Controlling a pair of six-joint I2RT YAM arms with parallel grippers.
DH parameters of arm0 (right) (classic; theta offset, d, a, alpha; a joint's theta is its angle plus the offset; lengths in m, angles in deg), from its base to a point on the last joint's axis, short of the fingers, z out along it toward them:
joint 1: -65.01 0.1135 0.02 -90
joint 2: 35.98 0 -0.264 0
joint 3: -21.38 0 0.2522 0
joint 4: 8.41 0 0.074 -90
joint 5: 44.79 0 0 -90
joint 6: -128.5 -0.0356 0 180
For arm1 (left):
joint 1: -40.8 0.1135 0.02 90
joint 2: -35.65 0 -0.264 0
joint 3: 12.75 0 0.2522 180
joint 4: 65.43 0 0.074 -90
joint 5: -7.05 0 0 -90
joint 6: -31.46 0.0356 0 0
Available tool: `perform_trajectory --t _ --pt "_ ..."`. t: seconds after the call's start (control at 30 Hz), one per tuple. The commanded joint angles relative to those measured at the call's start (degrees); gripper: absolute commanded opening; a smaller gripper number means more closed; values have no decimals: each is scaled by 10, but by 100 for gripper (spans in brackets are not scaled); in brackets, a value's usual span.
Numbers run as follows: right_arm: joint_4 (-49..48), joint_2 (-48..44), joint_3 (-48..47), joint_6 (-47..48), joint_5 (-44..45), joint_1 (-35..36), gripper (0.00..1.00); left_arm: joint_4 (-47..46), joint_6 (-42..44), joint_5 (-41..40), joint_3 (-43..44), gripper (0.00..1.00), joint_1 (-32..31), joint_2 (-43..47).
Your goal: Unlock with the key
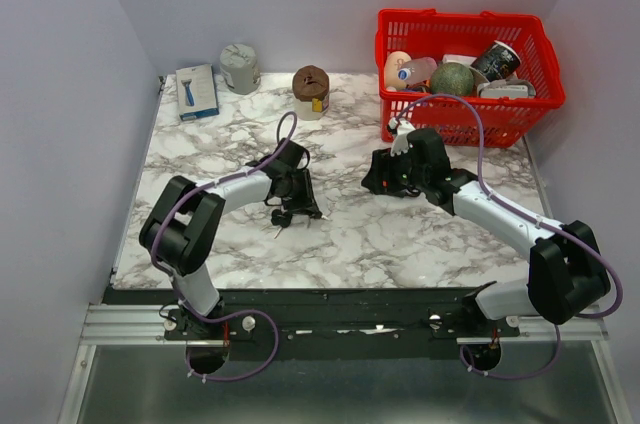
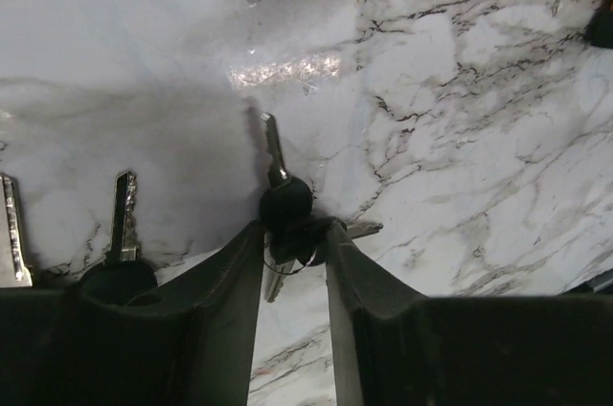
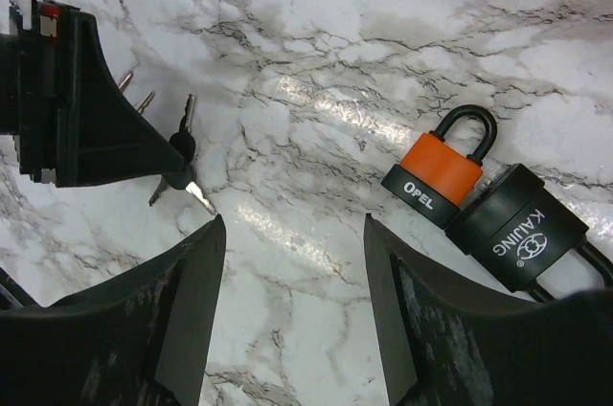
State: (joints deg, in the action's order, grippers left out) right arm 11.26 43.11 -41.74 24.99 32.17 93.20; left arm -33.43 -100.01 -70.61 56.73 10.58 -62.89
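Note:
A bunch of keys with black heads (image 2: 285,205) lies on the marble table, one blade pointing away from me. My left gripper (image 2: 294,234) is closing its fingertips on the black heads and the ring. The right wrist view shows that gripper's dark body and the keys (image 3: 182,147) at its tip. An orange OPEL padlock (image 3: 441,171) and a black padlock (image 3: 517,229) lie side by side to the right of my right gripper (image 3: 292,224), which is open, empty and above bare marble. In the top view the left gripper (image 1: 292,194) and right gripper (image 1: 382,180) face each other mid-table.
Two more keys (image 2: 123,214) lie left of the left fingers. A red basket (image 1: 465,104) full of items stands at the back right. A blue-and-white package (image 1: 197,92), a grey can (image 1: 240,69) and a brown-topped jar (image 1: 311,89) stand along the back.

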Motion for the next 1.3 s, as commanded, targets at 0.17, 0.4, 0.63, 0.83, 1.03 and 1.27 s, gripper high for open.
perform_trajectory --t 0.17,0.4,0.63,0.83,1.03,1.27 --pt "5 7 -12 -8 -16 6 68 2 -3 33 -21 18 -5 -55" --pt "7 1 -6 -10 -12 8 68 7 4 31 -1 2 -17 -61" --pt "16 -1 -7 3 -8 15 68 -15 7 11 -16 0 -18 -3" --pt "35 -10 10 11 -25 62 69 -13 31 -59 -24 57 -17 109" --pt "26 4 50 26 -9 195 70 -18 47 -101 -54 95 -1 229" --pt "26 65 38 35 49 287 69 20 56 -95 -63 98 34 288"
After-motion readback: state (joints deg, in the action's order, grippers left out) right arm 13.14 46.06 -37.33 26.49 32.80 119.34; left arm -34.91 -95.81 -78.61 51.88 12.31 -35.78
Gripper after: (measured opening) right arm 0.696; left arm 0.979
